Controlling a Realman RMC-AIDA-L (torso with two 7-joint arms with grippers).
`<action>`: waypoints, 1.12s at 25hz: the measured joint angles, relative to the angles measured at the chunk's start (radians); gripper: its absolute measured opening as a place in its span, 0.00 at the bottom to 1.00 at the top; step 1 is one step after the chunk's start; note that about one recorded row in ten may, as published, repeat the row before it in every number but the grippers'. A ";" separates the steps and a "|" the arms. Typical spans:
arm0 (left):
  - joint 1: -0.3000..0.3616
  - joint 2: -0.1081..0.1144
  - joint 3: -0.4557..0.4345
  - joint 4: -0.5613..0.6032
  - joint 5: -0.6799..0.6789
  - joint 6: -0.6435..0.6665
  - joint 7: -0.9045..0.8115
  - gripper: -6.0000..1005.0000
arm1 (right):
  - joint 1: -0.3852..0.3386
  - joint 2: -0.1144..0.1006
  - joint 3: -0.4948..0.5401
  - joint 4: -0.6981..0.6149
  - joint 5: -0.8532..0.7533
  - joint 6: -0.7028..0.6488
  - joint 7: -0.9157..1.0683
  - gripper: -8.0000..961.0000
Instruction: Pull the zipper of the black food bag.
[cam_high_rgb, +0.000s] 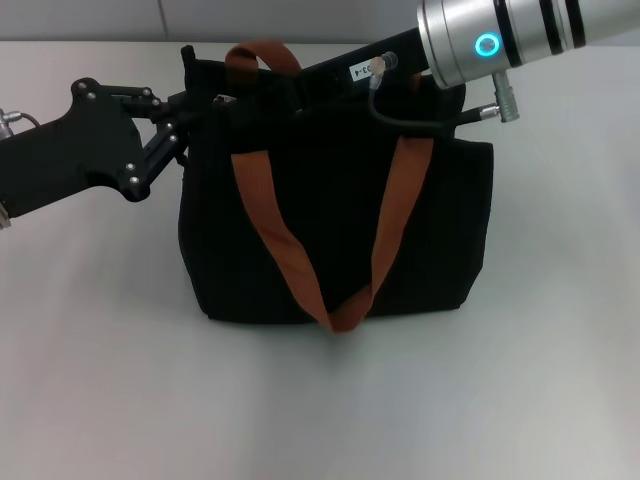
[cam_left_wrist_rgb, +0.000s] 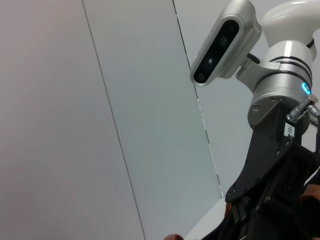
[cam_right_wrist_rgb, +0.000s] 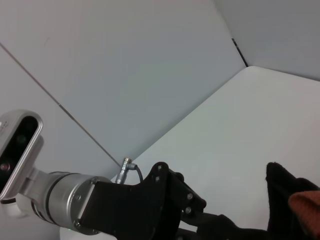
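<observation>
Closest to the head camera is the right arm's silver cylindrical wrist (cam_high_rgb: 500, 40) with its glowing blue-green ring, crossing above the far right corner of the large boxy black fabric food bag (cam_high_rgb: 330, 230). From that wrist a black link reaches along the bag's top edge, and the right gripper (cam_high_rgb: 240, 95) ends there, at the far top edge near the rust-orange webbing handle (cam_high_rgb: 262, 55) that arches up behind; whether its fingers are spread or pinched on anything I cannot tell, since black metal merges with black fabric.

The bag stands upright on the pale white tabletop (cam_high_rgb: 320, 410), roughly in the middle of it, front face toward the robot. A second rust-orange strap (cam_high_rgb: 335, 300) hangs down over the front of the bag in a long V whose lowest bend reaches the bag's bottom edge.

At the bag's left top corner sits the left gripper (cam_high_rgb: 178, 130), a black linkage hand on a broad black forearm coming in from the left. Its fingers meet the corner of the bag and look pressed onto the fabric there, though the contact itself is dark.

The zipper pull: only a small pale glint (cam_high_rgb: 222, 99) shows on the bag's top edge, between the two grippers, too small to be sure of.

Seen from the left wrist, the right arm's silver camera housing (cam_left_wrist_rgb: 225, 42) stands against a grey panelled wall (cam_left_wrist_rgb: 125, 100); the right wrist view shows the left arm's black gripper body (cam_right_wrist_rgb: 150, 205) beside a corner of the bag.
</observation>
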 joint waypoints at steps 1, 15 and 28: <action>0.000 0.000 0.000 0.000 0.000 -0.001 0.000 0.07 | -0.002 0.000 0.001 -0.002 0.000 0.000 0.000 0.01; 0.002 0.000 -0.003 0.000 -0.001 -0.007 0.000 0.07 | -0.019 -0.001 0.002 -0.029 0.003 -0.009 0.002 0.01; 0.002 -0.001 -0.023 -0.001 -0.001 -0.003 0.000 0.07 | -0.028 0.000 -0.002 -0.053 -0.023 -0.001 0.031 0.01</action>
